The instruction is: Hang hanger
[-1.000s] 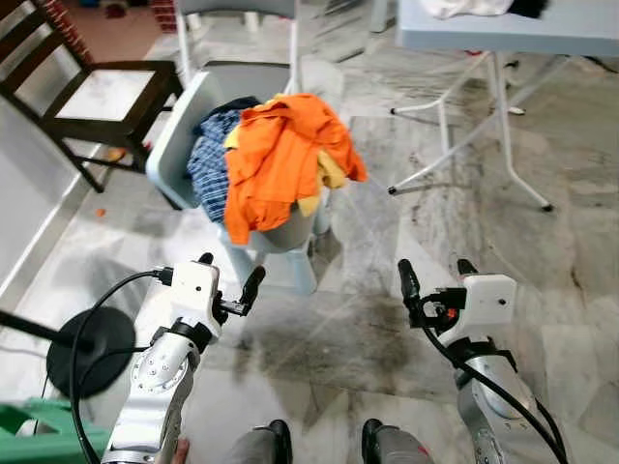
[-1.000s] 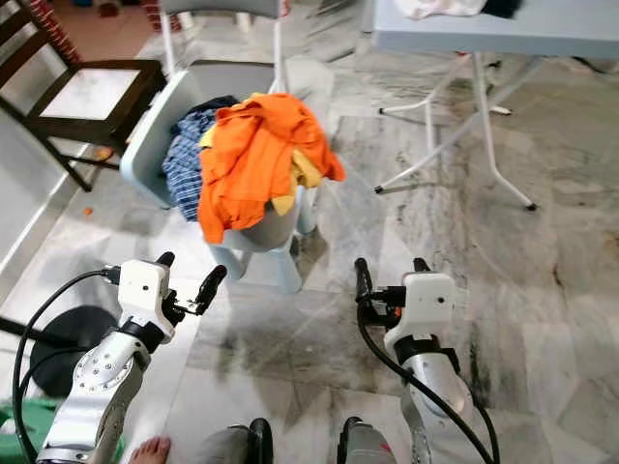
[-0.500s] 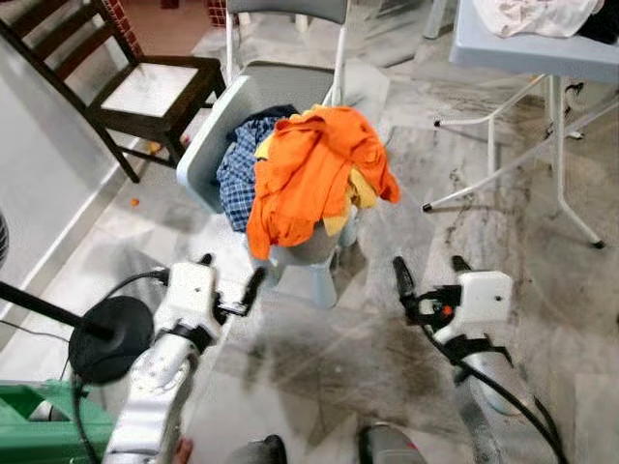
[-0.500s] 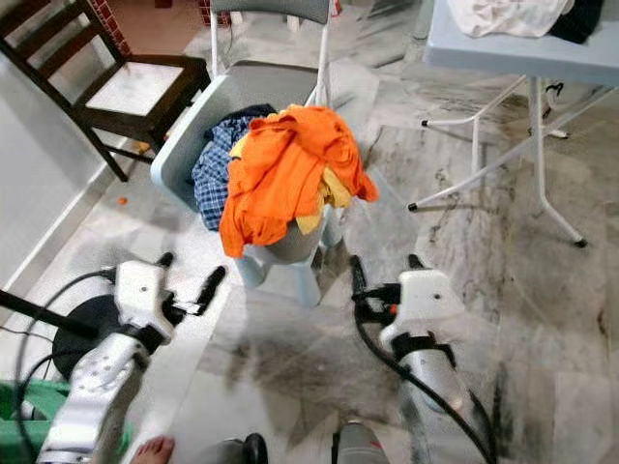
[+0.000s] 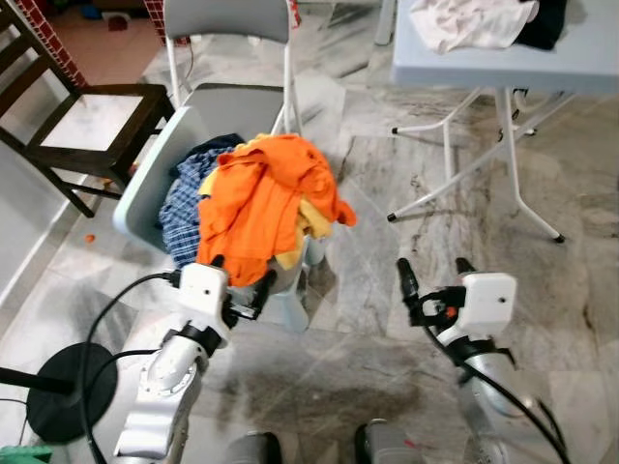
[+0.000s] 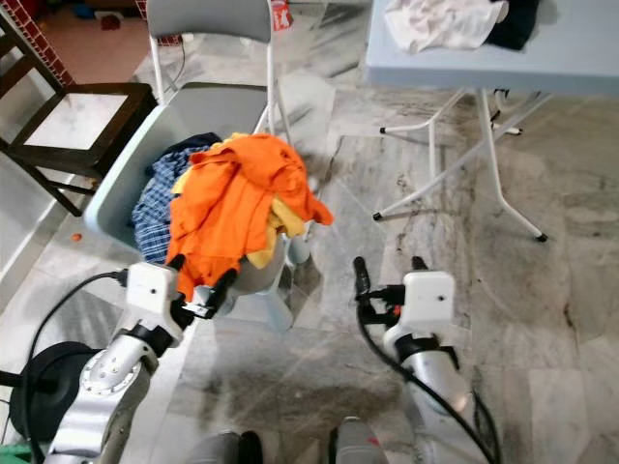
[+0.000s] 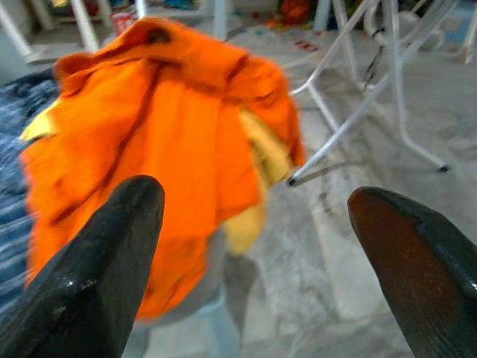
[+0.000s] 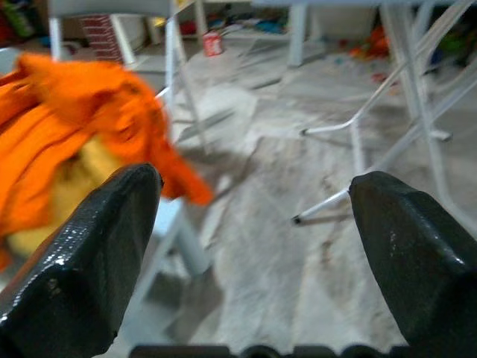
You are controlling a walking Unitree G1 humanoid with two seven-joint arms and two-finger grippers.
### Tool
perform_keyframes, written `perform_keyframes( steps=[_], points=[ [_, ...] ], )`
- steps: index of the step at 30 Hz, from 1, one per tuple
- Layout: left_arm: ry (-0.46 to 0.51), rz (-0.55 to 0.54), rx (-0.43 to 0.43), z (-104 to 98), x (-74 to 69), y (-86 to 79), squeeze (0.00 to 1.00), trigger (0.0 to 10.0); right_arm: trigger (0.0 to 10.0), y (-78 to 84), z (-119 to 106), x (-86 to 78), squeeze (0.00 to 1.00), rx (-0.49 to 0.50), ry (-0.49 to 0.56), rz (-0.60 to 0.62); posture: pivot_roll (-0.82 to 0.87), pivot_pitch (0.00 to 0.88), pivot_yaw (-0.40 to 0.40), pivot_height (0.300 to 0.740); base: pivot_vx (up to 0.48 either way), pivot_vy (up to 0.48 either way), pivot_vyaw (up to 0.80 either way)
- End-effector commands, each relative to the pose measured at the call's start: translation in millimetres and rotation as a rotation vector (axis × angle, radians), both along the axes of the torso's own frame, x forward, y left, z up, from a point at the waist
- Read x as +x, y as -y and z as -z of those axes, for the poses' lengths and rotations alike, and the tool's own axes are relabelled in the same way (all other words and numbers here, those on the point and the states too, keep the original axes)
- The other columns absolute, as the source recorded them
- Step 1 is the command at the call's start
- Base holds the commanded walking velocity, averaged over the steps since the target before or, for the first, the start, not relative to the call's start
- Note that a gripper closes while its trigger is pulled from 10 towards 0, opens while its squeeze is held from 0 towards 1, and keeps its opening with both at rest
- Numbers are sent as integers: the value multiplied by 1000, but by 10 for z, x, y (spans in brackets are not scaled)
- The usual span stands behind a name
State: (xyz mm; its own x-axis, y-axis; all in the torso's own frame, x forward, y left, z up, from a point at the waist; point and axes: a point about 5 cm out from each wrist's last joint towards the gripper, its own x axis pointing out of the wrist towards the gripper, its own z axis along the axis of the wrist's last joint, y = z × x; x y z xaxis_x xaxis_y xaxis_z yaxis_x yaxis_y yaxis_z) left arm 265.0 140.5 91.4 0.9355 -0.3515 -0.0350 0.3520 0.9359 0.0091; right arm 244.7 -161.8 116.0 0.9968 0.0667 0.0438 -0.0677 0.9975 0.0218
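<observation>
No hanger identifiable. Orange garment (image 5: 263,199) heaps over the tilted grey basket's (image 5: 153,170) near rim, centre-left. Left gripper (image 5: 240,281) just beside its hem, fingers apart, empty. Right gripper (image 5: 432,277) spread, empty, over bare marble floor (image 5: 387,353). Folding table (image 5: 580,60) far right, legs splayed.

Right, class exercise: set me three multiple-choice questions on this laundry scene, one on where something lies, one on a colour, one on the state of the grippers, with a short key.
1. Where does the white cloth lie?
A. on the grey folding table
B. on the dark wooden chair
C. on the floor

2. What colour is the garment on top of the laundry basket?
A. green
B. orange
C. white

3. How are the left gripper and the right gripper?
A. both open, holding nothing
B. left shut on a hanger
C. right shut on cloth

Key: 1 A, the cloth lies on the tabletop; 2 B, orange cloth tops the pile; 3 A, both wrist views show fingers apart with nothing between.
</observation>
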Motion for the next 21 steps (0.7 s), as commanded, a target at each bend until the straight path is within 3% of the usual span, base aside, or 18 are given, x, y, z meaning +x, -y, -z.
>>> perform_keyframes(
  steps=[1,7,14,21],
  points=[
    [0,-22,19,-8,-19,-106,0,10000,10000,-85,-8,-22,0,21,5,-27,-74,234,63,740,300,0,0],
    [1,-34,20,-14,-18,-122,0,10000,10000,-103,-10,-18,0,-1,15,-46,-70,235,63,740,298,41,0],
    [2,-39,25,-26,-32,-137,0,10000,10000,-129,-7,-21,0,10,15,-55,-62,238,66,740,274,283,762],
    [-4,-34,27,-15,-39,-131,0,10000,10000,-133,12,-38,0,13,10,-57,-66,241,68,740,271,291,0]
  ],
)
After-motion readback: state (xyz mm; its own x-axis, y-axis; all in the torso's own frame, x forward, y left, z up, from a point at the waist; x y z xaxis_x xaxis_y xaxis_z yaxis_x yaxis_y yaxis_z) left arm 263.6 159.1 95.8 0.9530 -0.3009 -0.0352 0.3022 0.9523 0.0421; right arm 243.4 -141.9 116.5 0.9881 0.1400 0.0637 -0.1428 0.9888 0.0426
